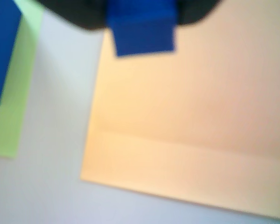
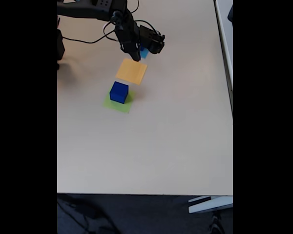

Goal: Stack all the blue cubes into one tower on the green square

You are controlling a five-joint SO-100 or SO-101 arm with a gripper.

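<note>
In the wrist view a dark blue cube sits between the black jaws of my gripper, which is shut on it, above the far edge of the orange-yellow paper square. Another, larger blue cube stands on the green square at the left edge. In the fixed view that larger cube rests on the green square, and my gripper hangs beyond the orange-yellow square. The held cube is too small and dark to make out there.
A light blue paper square peeks out beside the gripper, partly covered by the arm. Cables trail at the table's far left. The pale table stretches wide toward its near edge.
</note>
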